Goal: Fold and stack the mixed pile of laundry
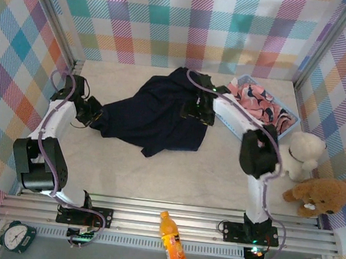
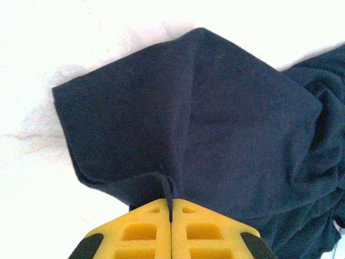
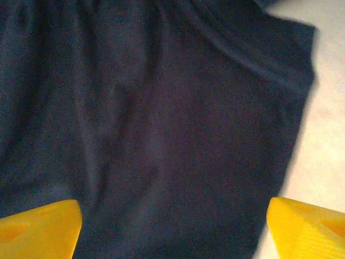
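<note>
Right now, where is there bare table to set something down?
Bare: the near table strip between the navy trousers and the front rail, and the back left corner. Crowded: the right side, with basket and teddy bears.

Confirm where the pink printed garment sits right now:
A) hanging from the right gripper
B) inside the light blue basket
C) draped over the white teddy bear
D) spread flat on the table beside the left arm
B: the pink printed garment lies bunched inside the light blue basket at the table's far right, while the navy trousers are spread on the table.
</note>
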You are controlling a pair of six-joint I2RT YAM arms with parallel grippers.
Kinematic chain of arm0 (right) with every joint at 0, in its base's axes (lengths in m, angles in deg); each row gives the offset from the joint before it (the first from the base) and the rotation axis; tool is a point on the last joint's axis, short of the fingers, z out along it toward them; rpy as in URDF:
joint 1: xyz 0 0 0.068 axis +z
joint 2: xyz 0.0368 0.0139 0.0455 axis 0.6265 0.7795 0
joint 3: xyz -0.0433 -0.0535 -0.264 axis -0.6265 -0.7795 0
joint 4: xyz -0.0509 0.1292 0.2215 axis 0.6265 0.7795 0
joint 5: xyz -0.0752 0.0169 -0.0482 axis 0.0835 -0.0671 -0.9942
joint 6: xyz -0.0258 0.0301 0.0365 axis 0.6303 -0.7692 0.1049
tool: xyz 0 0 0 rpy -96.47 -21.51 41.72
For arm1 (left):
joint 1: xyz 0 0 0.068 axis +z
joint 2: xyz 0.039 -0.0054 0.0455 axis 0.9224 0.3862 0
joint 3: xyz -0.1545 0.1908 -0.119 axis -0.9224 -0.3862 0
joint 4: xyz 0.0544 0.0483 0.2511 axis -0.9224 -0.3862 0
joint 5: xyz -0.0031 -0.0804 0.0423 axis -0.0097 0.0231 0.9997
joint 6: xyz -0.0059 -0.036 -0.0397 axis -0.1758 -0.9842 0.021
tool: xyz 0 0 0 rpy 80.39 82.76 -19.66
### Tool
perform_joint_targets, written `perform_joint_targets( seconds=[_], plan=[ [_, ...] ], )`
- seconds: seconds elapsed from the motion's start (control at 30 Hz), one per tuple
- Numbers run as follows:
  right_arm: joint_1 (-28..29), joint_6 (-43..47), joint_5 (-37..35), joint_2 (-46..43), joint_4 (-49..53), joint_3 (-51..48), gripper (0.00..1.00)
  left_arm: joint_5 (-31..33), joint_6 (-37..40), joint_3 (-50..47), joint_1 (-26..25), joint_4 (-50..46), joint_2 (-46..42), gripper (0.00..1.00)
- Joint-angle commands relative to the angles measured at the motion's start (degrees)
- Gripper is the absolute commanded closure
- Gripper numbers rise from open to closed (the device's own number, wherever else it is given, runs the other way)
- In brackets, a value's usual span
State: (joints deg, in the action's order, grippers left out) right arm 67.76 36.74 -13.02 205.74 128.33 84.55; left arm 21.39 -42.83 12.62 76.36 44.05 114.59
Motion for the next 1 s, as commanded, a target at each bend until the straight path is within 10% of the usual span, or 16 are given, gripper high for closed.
perform_joint_targets(
  seconds=[0.0, 0.4, 0.5, 0.63, 0.97],
  plan=[
    [0.36, -5.3, 2.16, -9.01, -5.21, -12.68, 0.11, -0.5, -0.61, 3.21, -0.3, 1.99, 2.17, 1.0],
    [2.4, -13.67, 2.48, -6.84, -15.13, -24.2, 0.36, -1.48, -1.24, 4.09, -1.43, 4.03, 5.39, 1.0],
    [2.56, -15.32, 3.38, -2.93, -16.51, -22.49, 0.52, -1.25, -0.58, 3.93, -1.44, 3.71, 5.44, 1.0],
    [2.84, -15.98, 4.37, -2.24, -13.31, -20.03, 1.0, -0.23, 0.86, 4.84, -1.35, 2.43, 5.58, 1.0],
    [0.83, -14.94, 6.19, -22.96, 2.43, -22.26, 1.0, 6.37, 5.69, 13.45, -0.64, -0.45, 3.66, 1.0]
  ],
)
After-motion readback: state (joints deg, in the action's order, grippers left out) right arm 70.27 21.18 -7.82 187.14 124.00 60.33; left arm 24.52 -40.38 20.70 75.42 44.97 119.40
